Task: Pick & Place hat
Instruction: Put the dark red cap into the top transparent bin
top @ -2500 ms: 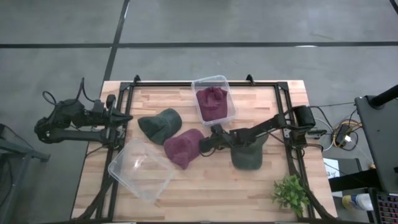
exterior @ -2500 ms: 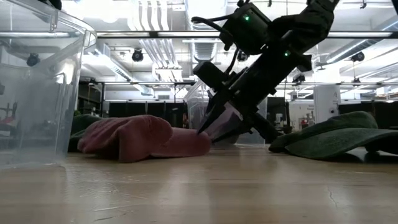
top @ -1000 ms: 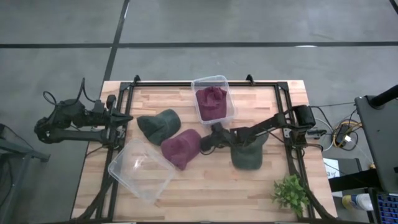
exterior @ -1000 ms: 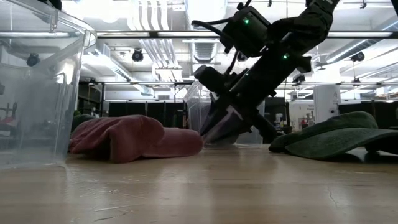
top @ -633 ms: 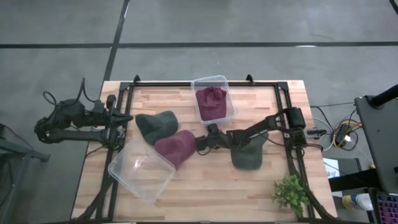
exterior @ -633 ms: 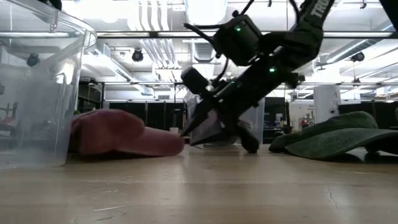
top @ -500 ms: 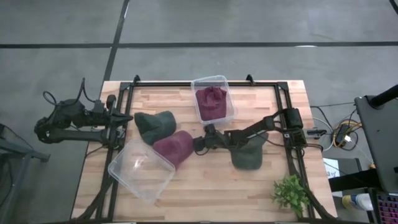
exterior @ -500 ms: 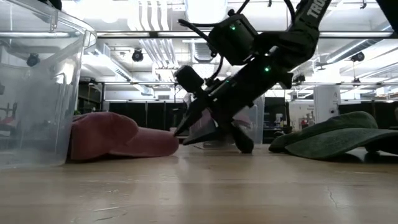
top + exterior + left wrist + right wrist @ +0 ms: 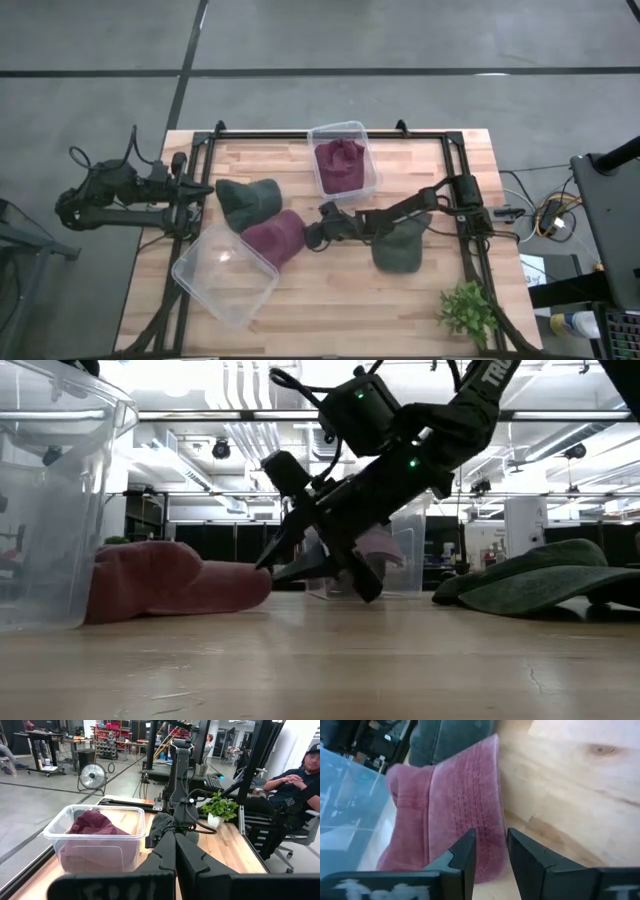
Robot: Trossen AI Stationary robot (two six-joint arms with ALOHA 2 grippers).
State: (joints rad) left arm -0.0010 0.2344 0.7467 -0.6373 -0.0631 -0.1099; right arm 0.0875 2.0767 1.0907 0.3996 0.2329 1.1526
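Note:
A maroon hat point(image 9: 270, 240) point(image 9: 170, 580) point(image 9: 450, 805) lies crown-up on the wooden table, its left side against an empty clear container point(image 9: 222, 275) point(image 9: 50, 500). My right gripper point(image 9: 308, 238) point(image 9: 265, 565) point(image 9: 491, 845) is open, low over the table at the hat's right side. My left gripper point(image 9: 205, 188) point(image 9: 175, 845) waits shut at the table's left edge. A second clear container point(image 9: 343, 165) near the far edge holds another maroon hat. My right gripper meets the maroon hat at the edge of its brim point(image 9: 490, 822), on the hat's right side. The open fingertips point(image 9: 467, 842) push against it, one on each side of the brim's end. They slant down from the table's right. The hat stays flat on the table.
A dark green hat point(image 9: 248, 198) lies just beyond the maroon one. Another green hat point(image 9: 400, 248) sits under my right arm. A small plant point(image 9: 468, 310) stands at the near right corner. A seated person point(image 9: 295, 785) is beyond the table's right side.
My right gripper has moved toward the table's left edge, staying low. It has slid the maroon hat along the table until the hat sits against the empty clear container. The container and the left green hat have shifted slightly left.

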